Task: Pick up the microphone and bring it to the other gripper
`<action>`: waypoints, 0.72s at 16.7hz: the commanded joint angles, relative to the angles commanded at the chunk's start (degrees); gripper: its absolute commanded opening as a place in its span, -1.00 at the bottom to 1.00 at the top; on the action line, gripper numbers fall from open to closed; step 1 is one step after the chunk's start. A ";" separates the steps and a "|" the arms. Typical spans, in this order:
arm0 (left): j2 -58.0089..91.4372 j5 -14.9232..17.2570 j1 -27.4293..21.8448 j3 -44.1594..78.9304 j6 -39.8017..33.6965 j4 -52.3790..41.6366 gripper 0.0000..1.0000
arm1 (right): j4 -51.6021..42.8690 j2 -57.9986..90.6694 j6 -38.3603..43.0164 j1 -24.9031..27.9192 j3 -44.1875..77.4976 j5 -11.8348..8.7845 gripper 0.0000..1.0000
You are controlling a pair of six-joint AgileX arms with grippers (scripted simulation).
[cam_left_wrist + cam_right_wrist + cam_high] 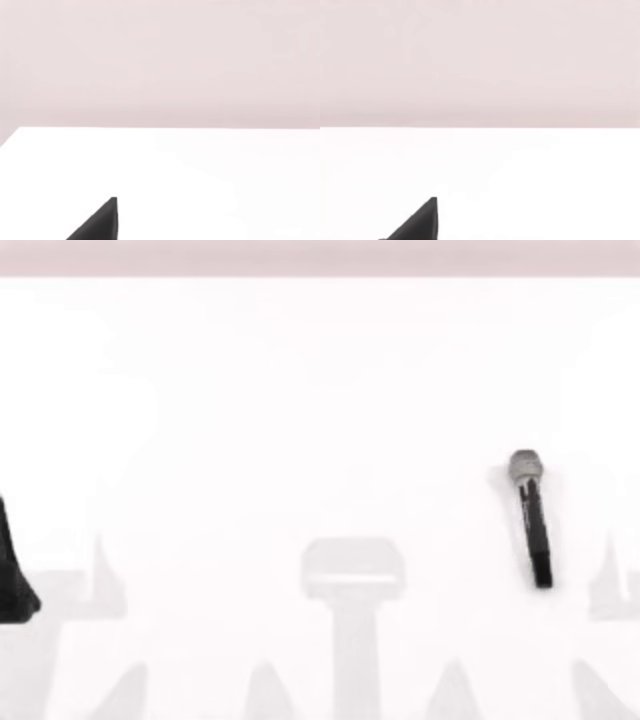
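A bright white table fills the view — behind it, a plain pale pink wall.

microphone on table right side, left arm at left edge

The table is viewed from directly overhead in the top view, its far edge lying along the upper border. In each wrist view, the tabletop is seen at a low, forward-facing angle toward a pale wall, one black fingertip intruding. The white tabletop is shared by all three views.
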 joint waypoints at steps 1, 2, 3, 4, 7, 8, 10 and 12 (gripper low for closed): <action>0.00 0.00 0.00 0.00 0.00 0.00 1.00 | 0.00 0.00 0.00 0.00 0.00 0.00 1.00; 0.00 0.00 0.00 0.00 0.00 0.00 1.00 | 0.00 0.00 0.00 0.00 0.00 0.00 1.00; 0.00 0.00 0.00 0.00 0.00 0.00 1.00 | -0.39 0.58 0.16 0.16 0.56 -0.03 1.00; 0.00 0.00 0.00 0.00 0.00 0.00 1.00 | -1.19 1.76 0.47 0.47 1.71 -0.07 1.00; 0.00 0.00 0.00 0.00 0.00 0.00 1.00 | -5.66 9.00 2.25 2.04 8.16 -0.15 1.00; 0.00 0.00 0.00 0.00 0.00 0.00 1.00 | -7.75 12.63 3.07 2.72 11.11 -0.14 1.00; 0.00 0.00 0.00 0.00 0.00 0.00 1.00 | -12.61 21.58 4.92 4.28 17.80 -0.11 1.00; 0.00 0.00 0.00 0.00 0.00 0.00 1.00 | -18.19 32.32 6.96 6.05 25.22 -0.08 1.00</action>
